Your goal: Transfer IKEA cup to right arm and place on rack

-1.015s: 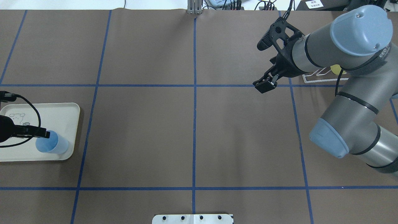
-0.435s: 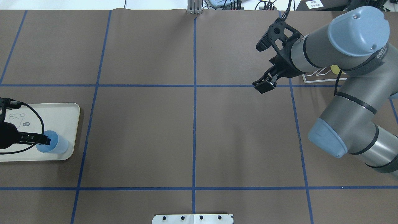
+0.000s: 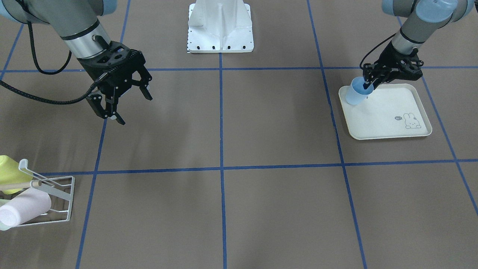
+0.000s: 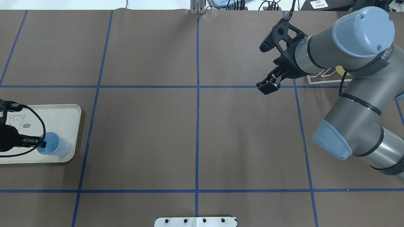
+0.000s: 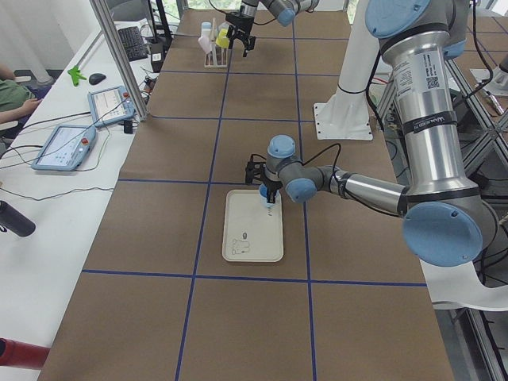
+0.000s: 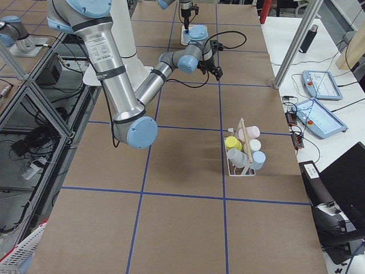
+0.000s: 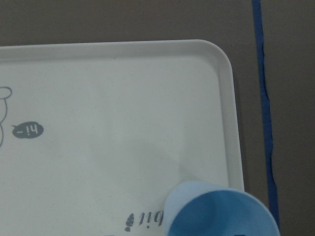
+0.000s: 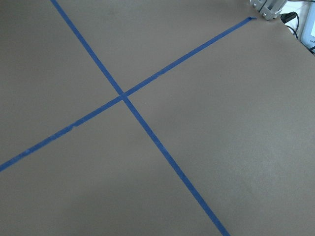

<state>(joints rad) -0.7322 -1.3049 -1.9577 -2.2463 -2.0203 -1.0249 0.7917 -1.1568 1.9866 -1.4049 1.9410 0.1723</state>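
Note:
The IKEA cup (image 4: 53, 145) is light blue and stands open end up on the near right corner of the cream tray (image 4: 64, 110). My left gripper (image 4: 42, 145) reaches in from the left edge to its rim. In the front-facing view one fingertip (image 3: 366, 86) dips inside the cup (image 3: 354, 96), and the jaws are partly closed and still closing. The left wrist view shows the cup's mouth and part of its side at its bottom edge, with much of the tray. My right gripper (image 3: 134, 109) hangs open and empty above the bare table, far from the cup. The rack (image 3: 56, 203) sits at the table's right end.
The rack (image 6: 242, 154) holds a yellow-green cup (image 3: 8, 168), a pink cup (image 3: 24, 211) and others. In the overhead view my right arm hides most of the rack (image 4: 326, 78). The robot's base plate (image 3: 220, 28) stands mid-table at the near side.
My left gripper has come down a little and begun to close, its tip now at the cup's left rim. The cup has stayed put. The right arm has barely shifted.

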